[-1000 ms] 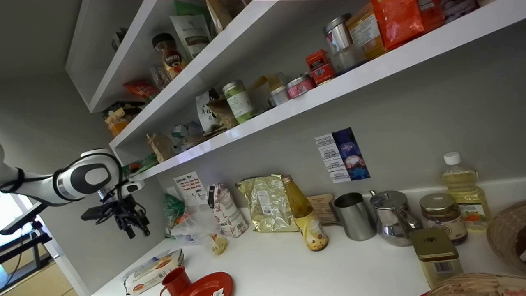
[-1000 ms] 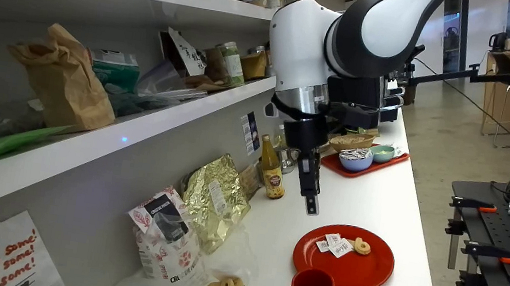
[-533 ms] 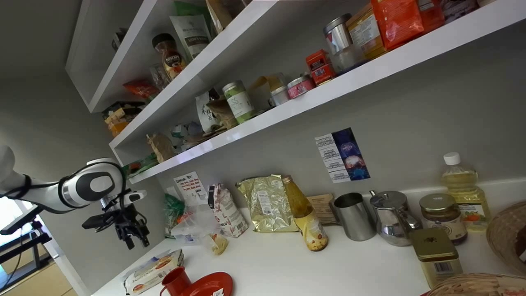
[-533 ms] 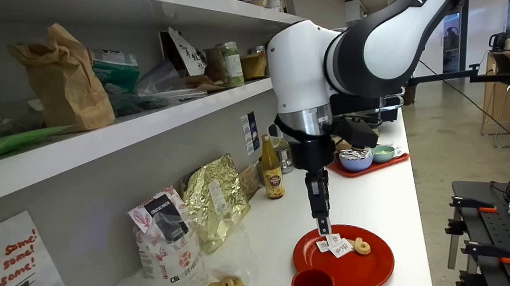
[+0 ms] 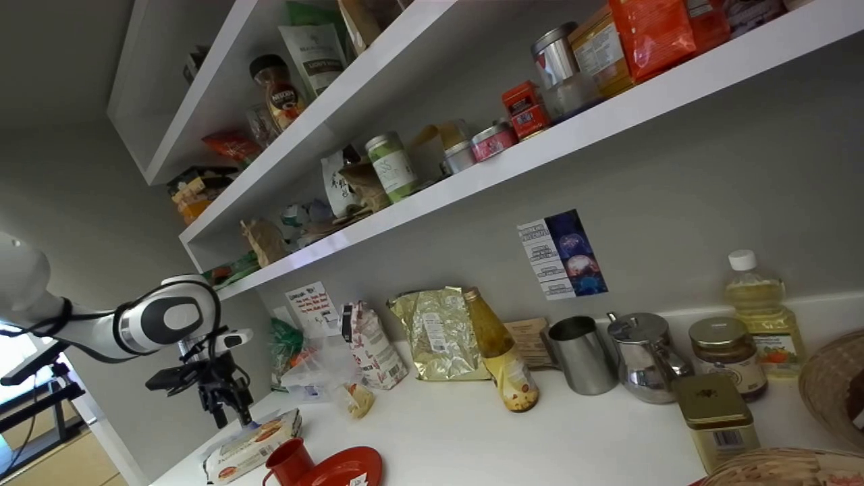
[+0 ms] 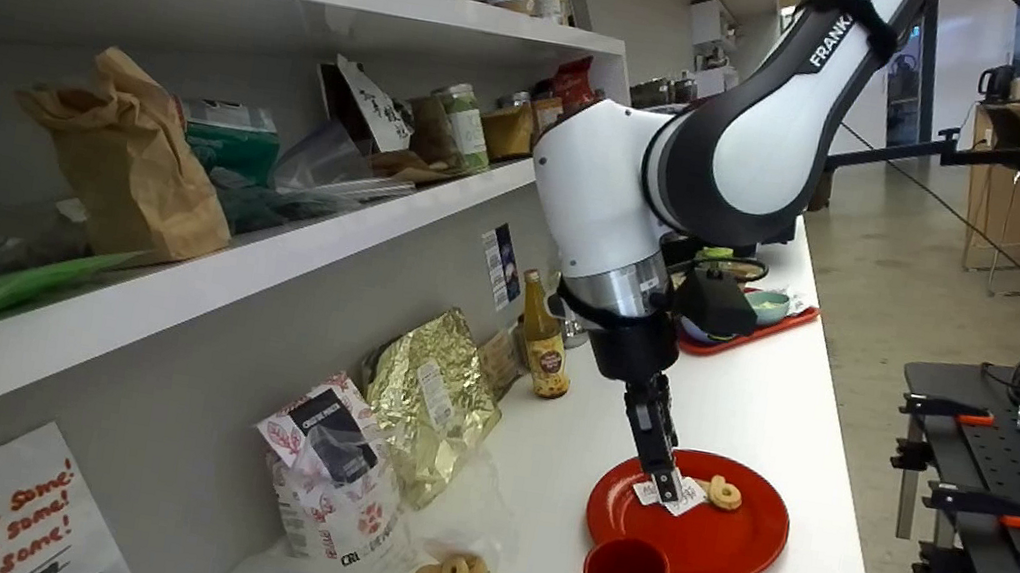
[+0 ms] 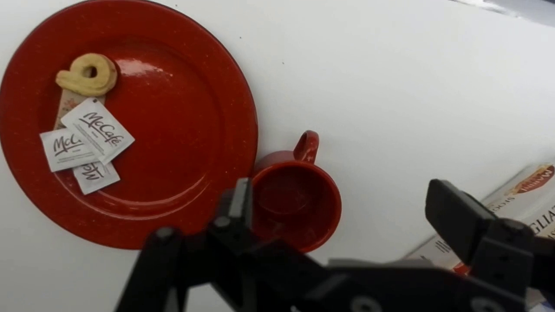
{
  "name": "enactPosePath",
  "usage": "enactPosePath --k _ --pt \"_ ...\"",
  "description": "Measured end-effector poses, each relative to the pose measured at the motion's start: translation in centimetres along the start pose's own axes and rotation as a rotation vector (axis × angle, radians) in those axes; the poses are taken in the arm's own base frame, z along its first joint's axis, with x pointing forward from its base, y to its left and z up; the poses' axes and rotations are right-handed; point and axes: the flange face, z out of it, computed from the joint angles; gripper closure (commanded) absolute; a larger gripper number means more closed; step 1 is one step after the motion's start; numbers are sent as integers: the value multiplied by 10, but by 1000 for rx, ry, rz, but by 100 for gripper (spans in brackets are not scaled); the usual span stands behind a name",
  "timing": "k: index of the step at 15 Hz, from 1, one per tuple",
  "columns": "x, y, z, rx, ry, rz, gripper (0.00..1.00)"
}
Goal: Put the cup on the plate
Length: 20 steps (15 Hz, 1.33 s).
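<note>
Find the cup (image 7: 299, 203) standing upright on the worktop (image 7: 390, 99), right by the edge of the plate (image 7: 186, 112); hard to tell if touching. Holding nothing with the gripper (image 7: 338, 187), spread wide up above. Best to shift toward the plate first, to bring the cup to the middle of the gap. Then go straight down, clear of the handle (image 7: 308, 147), minding the plate's rim. Squeeze gently, lift, and set down on bare plate, away from the paper packets (image 7: 102, 130) and the cookie (image 7: 103, 80).
</note>
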Motion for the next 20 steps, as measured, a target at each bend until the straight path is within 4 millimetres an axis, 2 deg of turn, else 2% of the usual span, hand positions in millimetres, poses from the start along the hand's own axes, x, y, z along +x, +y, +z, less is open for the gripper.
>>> enactPosePath --k 6,11,20 --pt "4 14 41 0 -57 56 0" --pt "16 27 55 6 -8 142 0" --pt "11 -19 52 -42 89 220 0"
